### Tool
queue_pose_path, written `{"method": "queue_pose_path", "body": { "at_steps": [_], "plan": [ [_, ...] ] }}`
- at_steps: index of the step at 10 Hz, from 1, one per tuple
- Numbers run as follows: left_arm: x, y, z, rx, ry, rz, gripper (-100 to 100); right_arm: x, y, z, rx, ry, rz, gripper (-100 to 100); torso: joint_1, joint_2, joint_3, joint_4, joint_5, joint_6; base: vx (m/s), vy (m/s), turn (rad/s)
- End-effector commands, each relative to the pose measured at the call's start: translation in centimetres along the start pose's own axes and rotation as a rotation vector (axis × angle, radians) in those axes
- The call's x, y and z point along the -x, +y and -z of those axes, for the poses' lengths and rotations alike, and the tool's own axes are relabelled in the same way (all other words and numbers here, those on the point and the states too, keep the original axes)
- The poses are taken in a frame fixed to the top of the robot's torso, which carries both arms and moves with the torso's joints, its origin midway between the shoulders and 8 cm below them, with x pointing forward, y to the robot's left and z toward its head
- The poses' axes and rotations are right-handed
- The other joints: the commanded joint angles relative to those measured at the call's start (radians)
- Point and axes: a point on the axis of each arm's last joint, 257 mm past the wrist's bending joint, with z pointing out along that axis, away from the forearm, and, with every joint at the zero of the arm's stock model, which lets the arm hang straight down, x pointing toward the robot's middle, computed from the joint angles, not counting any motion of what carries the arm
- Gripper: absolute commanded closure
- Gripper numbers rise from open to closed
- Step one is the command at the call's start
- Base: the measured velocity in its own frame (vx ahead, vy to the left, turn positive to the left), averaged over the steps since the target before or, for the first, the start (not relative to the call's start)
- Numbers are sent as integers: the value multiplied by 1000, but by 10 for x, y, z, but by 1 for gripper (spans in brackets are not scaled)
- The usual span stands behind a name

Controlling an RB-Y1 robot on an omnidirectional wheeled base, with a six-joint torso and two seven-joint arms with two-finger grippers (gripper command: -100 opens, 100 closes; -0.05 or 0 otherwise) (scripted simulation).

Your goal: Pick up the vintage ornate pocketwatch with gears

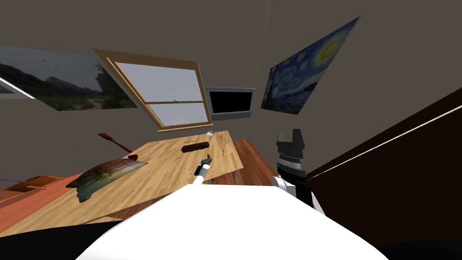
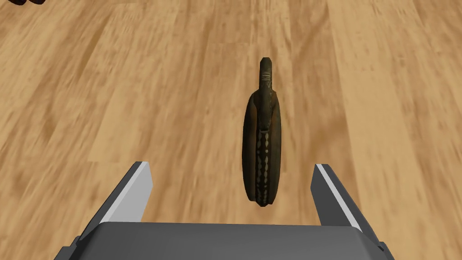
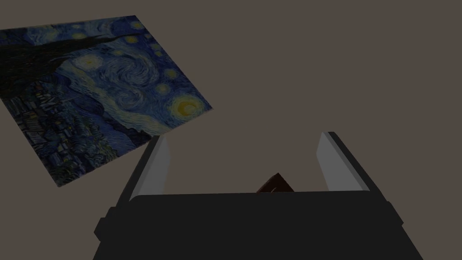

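Watch (image 2: pixel 263 144) sits edge-on to the left wrist cam, so its face is hidden. Dark item (image 2: pixel 27 1) is clipped by that view's corner, can't ID. Table (image 2: pixel 90 99) grain there is smeared. In head view the left gripper (image 1: pixel 207 159) is a speck; yellow bit (image 1: pixel 223 153) and white bit (image 1: pixel 210 133) beyond it are too small to name.

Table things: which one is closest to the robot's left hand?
The dark pocketwatch, edge-on between the open left gripper's fingers. The long dark bar and the small white bowl lie farther off along the table.
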Motion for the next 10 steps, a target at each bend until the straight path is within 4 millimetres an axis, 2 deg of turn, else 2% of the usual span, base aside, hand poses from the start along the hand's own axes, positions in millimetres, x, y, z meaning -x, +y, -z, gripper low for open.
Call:
{"method": "queue_pose_path", "body": {
  "at_steps": [1,2,4,5,7,8,10],
  "plan": [
    [1,23,7,40,4,-21,-100,0,0,0,0,0,0,0,0,0,0,0,0,0,50,12,282],
    [3,40,13,66,7,-26,-100,0,0,0,0,0,0,0,1,0,0,0,0,-1,111,3,388],
    [2,46,14,77,10,-36,-100,0,0,0,0,0,0,0,0,-4,-2,-1,0,0,75,0,72],
    [3,69,21,115,16,-49,-100,0,0,0,0,0,0,0,0,-1,-1,0,0,0,63,8,265],
    [3,64,19,106,16,-44,-100,0,0,0,0,0,0,0,1,-1,0,0,0,0,39,1,85],
    [2,65,20,108,16,-48,100,0,0,0,0,0,0,0,1,1,1,0,0,0,0,0,0],
    [2,66,20,110,16,-47,100,0,0,0,0,0,0,0,1,3,1,0,0,-1,0,0,0]
  ]
}}
